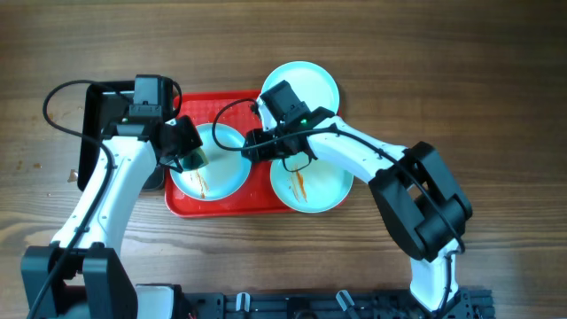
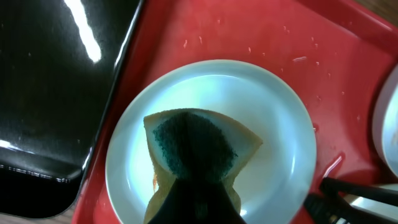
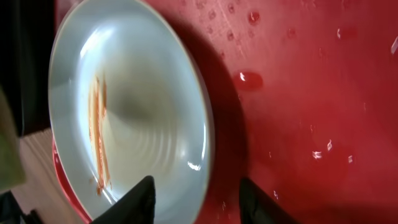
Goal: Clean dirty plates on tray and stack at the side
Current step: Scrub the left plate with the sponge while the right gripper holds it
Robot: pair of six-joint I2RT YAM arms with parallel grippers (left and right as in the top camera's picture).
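The red tray [image 1: 266, 202] holds three plates. The left plate [image 1: 226, 173] has orange-brown streaks. My left gripper [image 1: 188, 152] is shut on a yellow-green sponge [image 2: 196, 146] that is held above this plate [image 2: 273, 112]. My right gripper [image 1: 251, 146] is open at the plate's right rim. In the right wrist view its fingers [image 3: 199, 199] straddle the rim of the streaked plate [image 3: 137, 93], one over the plate and one over the wet tray [image 3: 311, 93]. The right plate [image 1: 323, 190] has an orange streak. A third, clean-looking plate [image 1: 310, 80] lies on the tray's back right corner.
A black tray [image 1: 96, 133] lies left of the red tray, under my left arm; it also shows in the left wrist view [image 2: 50, 74]. The table is dark wood [image 1: 496, 89]. Water drops dot the red tray [image 2: 249, 31].
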